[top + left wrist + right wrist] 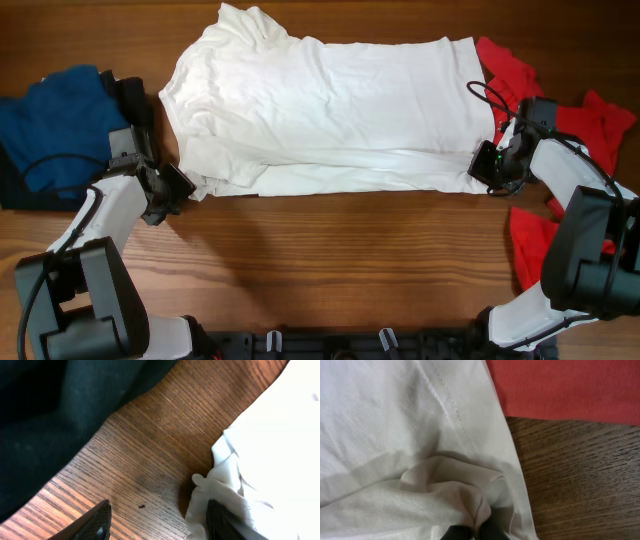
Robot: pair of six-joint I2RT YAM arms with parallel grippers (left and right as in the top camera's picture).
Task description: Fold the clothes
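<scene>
Shirt (320, 110), white, lies spread on the table (330, 260) between a blue garment (55, 120) and a red garment (505, 65). Its hem fold seems clamped in the right end effector (475, 532); the left end effector (157, 527) stands with fingers apart beside the bunched edge.

Robotics lab, seemingly: two arms (105, 215) are reaching from 6 o'clock over a wood table (350, 260) bearing clothes (320, 100).

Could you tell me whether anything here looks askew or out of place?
The white T-shirt is bunched into wrinkles at its corner beside the left gripper, while the rest lies fairly flat. The right gripper pinches another corner.
</scene>
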